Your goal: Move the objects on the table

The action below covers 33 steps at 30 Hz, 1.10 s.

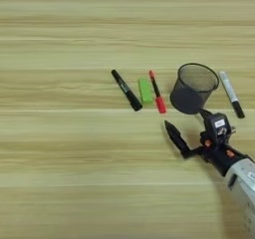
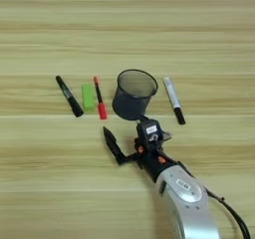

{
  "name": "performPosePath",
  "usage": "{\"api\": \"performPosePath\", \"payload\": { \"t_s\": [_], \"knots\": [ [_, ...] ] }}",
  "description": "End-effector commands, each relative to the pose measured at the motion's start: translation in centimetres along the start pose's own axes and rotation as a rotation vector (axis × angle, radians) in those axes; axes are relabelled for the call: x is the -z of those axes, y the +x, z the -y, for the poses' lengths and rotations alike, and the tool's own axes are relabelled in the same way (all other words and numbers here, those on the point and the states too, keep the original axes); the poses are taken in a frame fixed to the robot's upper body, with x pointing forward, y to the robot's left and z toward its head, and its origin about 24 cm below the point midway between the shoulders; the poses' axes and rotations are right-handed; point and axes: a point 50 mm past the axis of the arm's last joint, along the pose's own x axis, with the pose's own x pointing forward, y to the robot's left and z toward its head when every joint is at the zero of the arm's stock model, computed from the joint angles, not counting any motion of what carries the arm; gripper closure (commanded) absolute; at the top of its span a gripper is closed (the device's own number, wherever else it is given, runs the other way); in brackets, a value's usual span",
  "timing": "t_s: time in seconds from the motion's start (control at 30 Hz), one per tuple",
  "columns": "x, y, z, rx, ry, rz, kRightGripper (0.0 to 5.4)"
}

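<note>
The silver forearm (image 2: 187, 198) enters from the bottom right, and its hand (image 2: 124, 133) sits over bare tabletop (image 2: 50, 183) just in front of the row of objects. The two black fingers are spread wide and hold nothing: one finger (image 2: 112, 142) points up and left, the other reaches toward the foot of the cup (image 2: 133, 94). Just beyond the hand, the mesh cup stands upright, about as near as the red marker. To its left lie the red marker (image 2: 99, 97), the green block (image 2: 88, 96) and the black marker (image 2: 68, 95), close together, each with its long axis running roughly near to far. To the cup's right lies the white-grey marker (image 2: 174, 100), black cap toward the robot, on a like axis. By my judgement the cup or the red marker is easiest to reach. A small white label shows on the hand's body, but nothing on it can be read, and the markers show no legible brand.
</note>
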Motion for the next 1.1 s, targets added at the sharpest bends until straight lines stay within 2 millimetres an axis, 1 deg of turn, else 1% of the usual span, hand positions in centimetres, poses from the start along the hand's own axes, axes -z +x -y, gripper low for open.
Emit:
{"api": "performPosePath", "payload": {
  "t_s": [0.03, 0.2, 0.43, 0.63, 0.87, 1.1],
  "knots": [
    [-2.4, 0.4, -0.9, -0.054, -0.062, 0.090, 0.07],
    [-3.4, 1.7, -2.3, -0.102, -0.069, 0.144, 0.07],
    [-4.1, 3.4, -3.7, -0.153, -0.093, 0.180, 0.07],
    [-4.5, 4.7, -4.3, -0.181, -0.130, 0.197, 0.07],
    [-4.4, 6.3, -4.4, -0.194, -0.141, 0.195, 0.07],
    [-4.0, 7.3, -4.4, -0.207, -0.137, 0.185, 0.07]
  ]
}}
